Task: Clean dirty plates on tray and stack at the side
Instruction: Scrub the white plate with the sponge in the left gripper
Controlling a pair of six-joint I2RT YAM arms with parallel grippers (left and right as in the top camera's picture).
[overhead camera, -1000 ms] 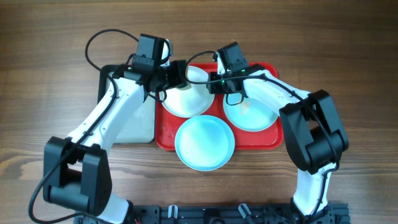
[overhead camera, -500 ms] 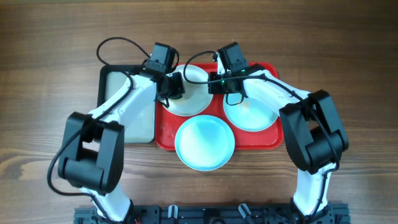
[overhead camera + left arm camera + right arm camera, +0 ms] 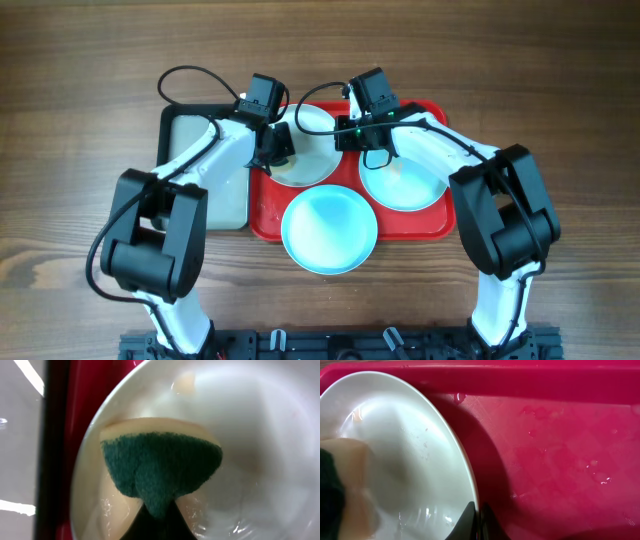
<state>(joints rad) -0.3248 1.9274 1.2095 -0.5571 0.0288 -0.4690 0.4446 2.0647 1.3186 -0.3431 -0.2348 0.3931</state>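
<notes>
The white plate (image 3: 312,150) sits tilted at the back left of the red tray (image 3: 435,228). My left gripper (image 3: 279,147) is shut on a yellow sponge with a green scouring face (image 3: 162,472) and presses it into the white plate (image 3: 260,435). My right gripper (image 3: 345,133) is shut on the white plate's rim (image 3: 470,485), one finger on each side. One aqua-blue plate (image 3: 329,229) lies at the tray's front. The other aqua-blue plate (image 3: 405,181) lies at its right, partly under my right arm.
A black-rimmed tray with a pale inside (image 3: 215,190) stands directly left of the red tray. The wet red tray floor (image 3: 560,450) shows to the right of the white plate. Brown wooden table (image 3: 80,120) surrounds both trays.
My left gripper with the sponge has moved from the plate's back left edge down onto the plate's left side. The right arm and the plates have not moved.
</notes>
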